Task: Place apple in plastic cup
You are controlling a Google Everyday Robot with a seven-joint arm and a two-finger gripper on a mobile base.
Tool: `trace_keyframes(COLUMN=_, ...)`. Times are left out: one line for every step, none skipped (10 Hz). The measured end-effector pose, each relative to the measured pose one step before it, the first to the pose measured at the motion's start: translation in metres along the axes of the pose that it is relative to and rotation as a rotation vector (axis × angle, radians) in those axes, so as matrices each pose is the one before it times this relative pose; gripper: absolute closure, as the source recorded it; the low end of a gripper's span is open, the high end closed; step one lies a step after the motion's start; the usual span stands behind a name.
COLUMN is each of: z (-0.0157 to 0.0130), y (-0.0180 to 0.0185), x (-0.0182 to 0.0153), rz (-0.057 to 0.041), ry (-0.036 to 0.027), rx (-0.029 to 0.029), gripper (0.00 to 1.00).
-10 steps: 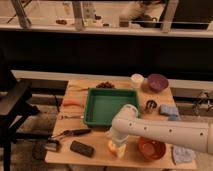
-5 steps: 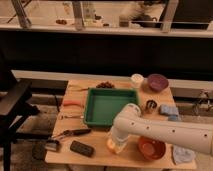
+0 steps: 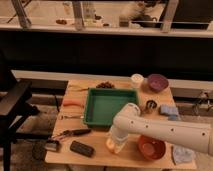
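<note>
My gripper (image 3: 113, 142) hangs from the white arm (image 3: 160, 130) at the front of the wooden table (image 3: 100, 159), just in front of the green tray (image 3: 110, 105). A small yellow-orange apple (image 3: 109, 145) shows right at the gripper's tip, partly covered by it. A pale, see-through shape beside it looks like my gripper's fingers (image 3: 118, 148).
A red bowl (image 3: 151, 148) sits right of the gripper, with a pale cloth (image 3: 183, 154) beyond it. A black block (image 3: 82, 148) and dark pliers (image 3: 70, 133) lie to the left. A white cup (image 3: 136, 80), purple bowl (image 3: 157, 82) and metal cup (image 3: 151, 105) stand further back.
The arm's elbow and wrist have stayed about where they were. The gripper stays at the same spot by the apple.
</note>
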Motion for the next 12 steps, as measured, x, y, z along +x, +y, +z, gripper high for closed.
trace_keyframes(z=-0.00025, y=0.00059, x=0.00039, rz=0.00063, ry=0.00039, rx=-0.00106, gripper=1.00)
trace_keyframes(z=-0.00022, y=0.00005, x=-0.00001, rz=0.00006, ry=-0.00001, rx=-0.00058, gripper=1.00)
trace_keyframes(z=0.00006, y=-0.00006, x=-0.00010, rz=-0.00043, ry=0.00007, rx=-0.00018, gripper=1.00)
trace_keyframes(z=-0.00005, y=-0.00028, x=0.00037, rz=0.00256, ry=-0.01027, rx=-0.00156, gripper=1.00)
trace_keyframes(z=-0.00051, y=0.00128, x=0.00336, rz=0.02121, ry=-0.04406, rx=-0.00259, gripper=1.00)
trace_keyframes(z=-0.00117, y=0.00204, x=0.00522, rz=0.01854, ry=-0.03678, rx=0.00002, gripper=1.00)
trace_keyframes(z=-0.00098, y=-0.00041, x=0.00168, rz=0.00460, ry=-0.01732, rx=0.00005, gripper=1.00)
trace_keyframes(z=-0.00148, y=0.00003, x=0.00186, rz=0.00439, ry=-0.01070, rx=0.00261, gripper=1.00)
trace_keyframes(z=-0.00316, y=0.00164, x=0.00468, rz=0.00742, ry=-0.00443, rx=0.00567, gripper=1.00)
trace_keyframes(z=-0.00540, y=0.00091, x=0.00086, rz=0.00866, ry=-0.00973, rx=0.00671, gripper=1.00)
trace_keyframes(z=-0.00883, y=0.00114, x=-0.00069, rz=0.00520, ry=-0.00177, rx=0.00713, gripper=1.00)
trace_keyframes(z=-0.01653, y=0.00323, x=0.00004, rz=0.00984, ry=0.00556, rx=0.01600, gripper=1.00)
